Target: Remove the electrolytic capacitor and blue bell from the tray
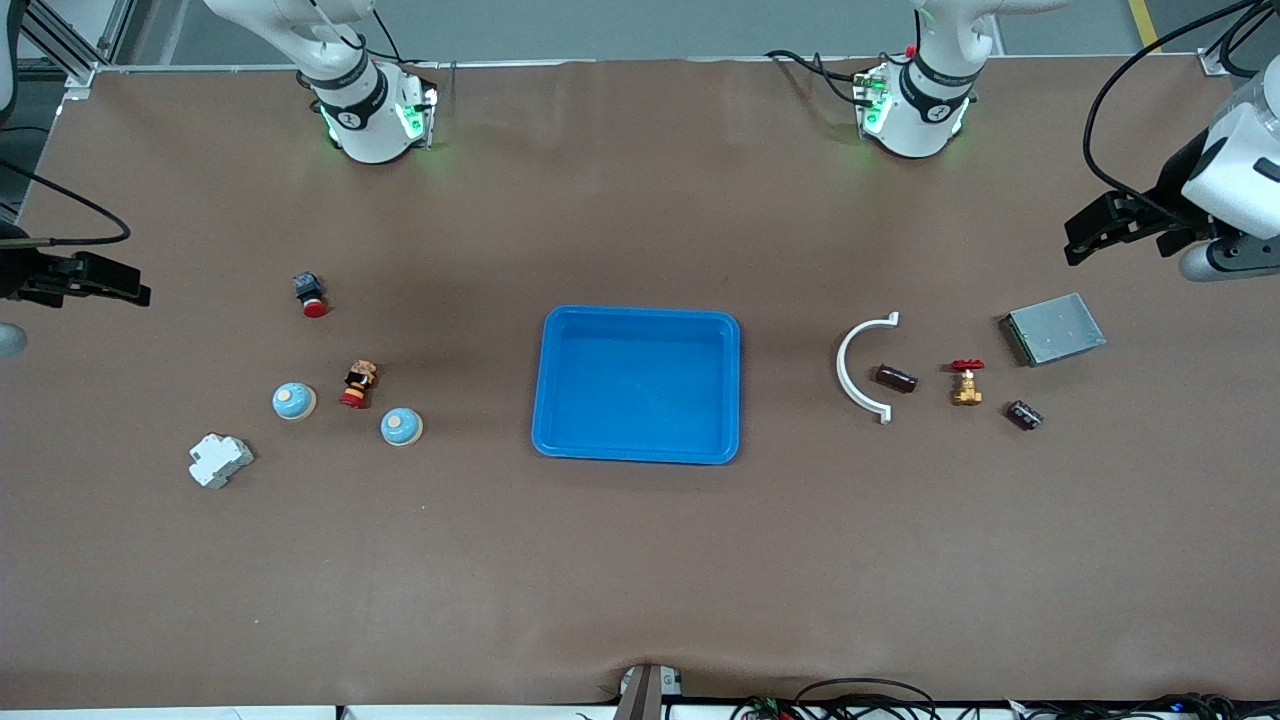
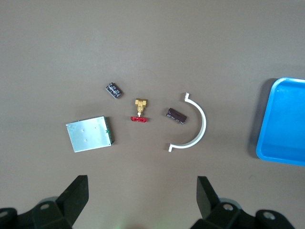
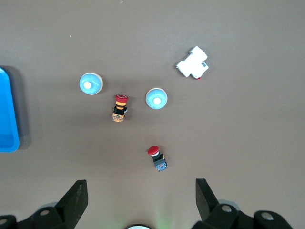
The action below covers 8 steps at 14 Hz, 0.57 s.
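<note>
You were at the end of the job, by the look of it: the tray (image 1: 637, 455) sat empty mid-table, nothing left in it to take out. Two electrolytic capacitors were already on the table toward the left arm's end, one (image 1: 896, 378) just beside the white curved clip (image 1: 860, 368), the other (image 1: 1024, 414) nearer the front camera, beside the brass valve (image 1: 966, 384). Two blue bells (image 1: 294, 401) (image 1: 401, 427) lay toward the right arm's end, flanking a small figurine (image 1: 358, 385). Which of each pair came from the tray, you couldn't tell.

My read: no pick remained, and the next move called only for parking, or confirming done.

The left gripper (image 2: 141, 191) hung over the table's edge at its own end, fingers spread wide, holding and touching nothing. The right gripper (image 3: 141, 191) hung over the table edge at its own end, likewise released and empty. Both arms were still moving.
</note>
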Motion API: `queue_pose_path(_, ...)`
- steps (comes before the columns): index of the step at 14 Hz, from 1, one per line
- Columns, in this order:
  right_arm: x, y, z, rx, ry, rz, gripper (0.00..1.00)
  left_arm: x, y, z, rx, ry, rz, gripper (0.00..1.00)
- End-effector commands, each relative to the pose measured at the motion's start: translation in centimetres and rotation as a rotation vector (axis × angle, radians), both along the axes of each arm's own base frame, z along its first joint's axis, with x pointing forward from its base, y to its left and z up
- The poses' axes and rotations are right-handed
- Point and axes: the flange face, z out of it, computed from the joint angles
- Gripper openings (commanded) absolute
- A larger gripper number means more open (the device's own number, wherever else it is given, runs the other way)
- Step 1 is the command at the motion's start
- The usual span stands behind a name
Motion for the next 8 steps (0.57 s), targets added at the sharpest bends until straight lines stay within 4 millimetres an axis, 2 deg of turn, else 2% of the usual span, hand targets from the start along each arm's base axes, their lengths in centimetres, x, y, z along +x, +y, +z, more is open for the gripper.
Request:
queue_pose_path(1,-2.6,-1.1,0.5,0.002,-0.043,-0.028,1.0,0.5,-0.1,-0.1,0.005,-0.014,-0.018,1.0)
queue_pose_path(3,-5.2,-1.0,0.4,0.0,-0.112,-0.046,1.0,0.6,0.1,-0.1,0.004,-0.018,-0.015,1.0)
queue_pose_path(6,-5.1,-0.9,2.2,-0.003,-0.14,-0.048,1.0,1.2,0.0,-0.8,0.002,-0.019,-0.018,1.0)
queue_pose_path(8,-5.1,-0.8,2.5,-0.003,-0.138,-0.043,1.0,1.2,0.0,-0.7,0.002,-0.02,-0.017,1.0)
